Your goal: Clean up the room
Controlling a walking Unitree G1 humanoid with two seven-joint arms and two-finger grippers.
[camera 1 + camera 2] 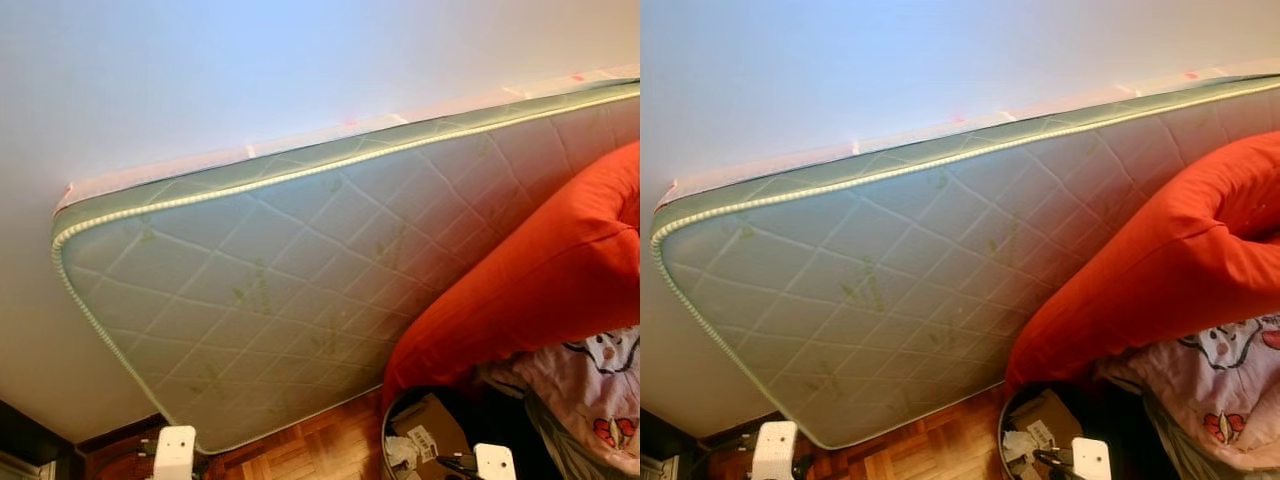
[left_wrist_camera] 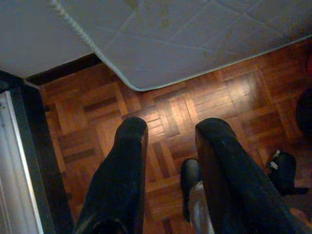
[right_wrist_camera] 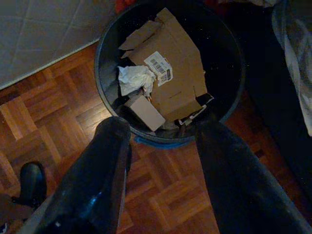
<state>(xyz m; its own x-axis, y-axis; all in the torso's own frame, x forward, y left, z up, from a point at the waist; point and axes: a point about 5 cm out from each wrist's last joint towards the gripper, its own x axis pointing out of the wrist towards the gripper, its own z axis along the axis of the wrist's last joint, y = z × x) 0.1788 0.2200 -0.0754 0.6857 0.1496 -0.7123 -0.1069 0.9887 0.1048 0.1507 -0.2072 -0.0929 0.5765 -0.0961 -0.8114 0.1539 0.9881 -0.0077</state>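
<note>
The bin [image 3: 168, 73] stood on the parquet floor [image 3: 44, 117] just beside the mattress [image 1: 280, 290] propped against the wall [image 1: 200, 70], holding cardboard [image 3: 170, 73] and crumpled paper [image 3: 134, 78], probably as the collecting point. Right gripper [image 3: 163, 146] hung above the bin's near rim, jaws released and empty; left gripper [image 2: 168, 141] hovered likewise over bare floor near the mattress corner.

mattress [image 1: 290, 300] cropped right, bin [image 3: 105, 73] rim half-hidden
</note>
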